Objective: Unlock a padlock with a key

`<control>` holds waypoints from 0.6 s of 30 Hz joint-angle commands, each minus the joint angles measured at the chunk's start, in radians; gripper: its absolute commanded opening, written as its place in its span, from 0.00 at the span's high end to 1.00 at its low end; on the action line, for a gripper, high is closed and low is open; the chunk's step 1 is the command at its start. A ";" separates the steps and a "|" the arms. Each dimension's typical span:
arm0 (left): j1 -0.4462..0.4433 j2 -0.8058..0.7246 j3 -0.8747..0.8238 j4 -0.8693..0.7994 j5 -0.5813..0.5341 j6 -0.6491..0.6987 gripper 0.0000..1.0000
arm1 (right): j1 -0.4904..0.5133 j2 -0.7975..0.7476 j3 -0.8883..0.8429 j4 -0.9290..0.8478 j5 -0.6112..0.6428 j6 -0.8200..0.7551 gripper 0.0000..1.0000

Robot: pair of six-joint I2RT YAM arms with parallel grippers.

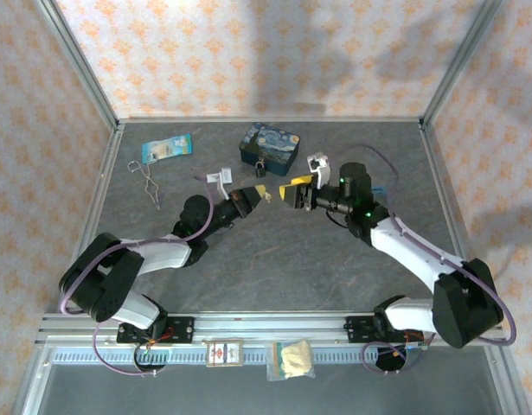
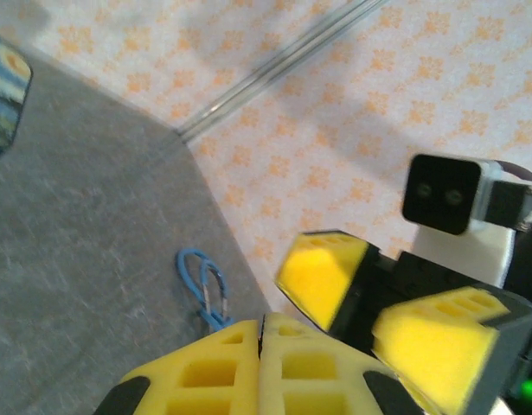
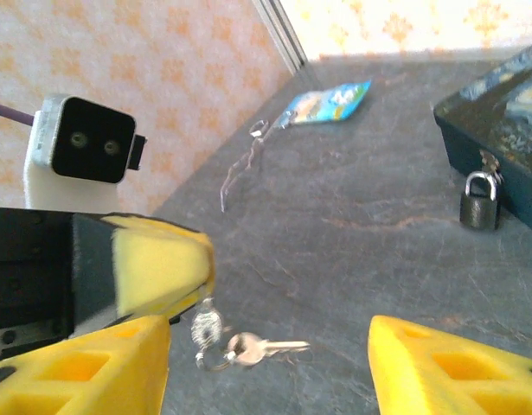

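The small dark padlock [image 3: 479, 201] stands on the table against the blue starry tin [image 3: 499, 112]; from above, the padlock [image 1: 261, 167] sits just in front of that tin [image 1: 267, 145]. My left gripper [image 1: 264, 194] is shut, its yellow fingers [image 2: 283, 354] pressed together. The tiny silvery key [image 3: 266, 347] dangles on a small ring below that gripper's fingers [image 3: 153, 259], above the table. My right gripper [image 1: 289, 194] faces the left one a short way off, open, its fingers [image 3: 456, 367] standing wide to either side of the hanging key.
A bent wire loop [image 1: 144, 183] and a blue packet [image 1: 166, 149] lie at the far left. A blue clip [image 2: 201, 281] lies on the table near the right wall. Two small packets [image 1: 290, 359] sit on the rail in front of the arm bases.
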 commanded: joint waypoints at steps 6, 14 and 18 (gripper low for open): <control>0.009 -0.027 0.093 -0.104 0.025 0.132 1.00 | 0.000 -0.018 -0.164 0.514 -0.053 0.291 0.39; 0.009 0.025 0.116 0.028 0.116 0.056 1.00 | 0.001 0.033 -0.225 0.800 -0.098 0.426 0.40; 0.008 0.046 0.117 0.098 0.153 0.020 1.00 | 0.000 0.108 -0.202 0.860 -0.150 0.468 0.41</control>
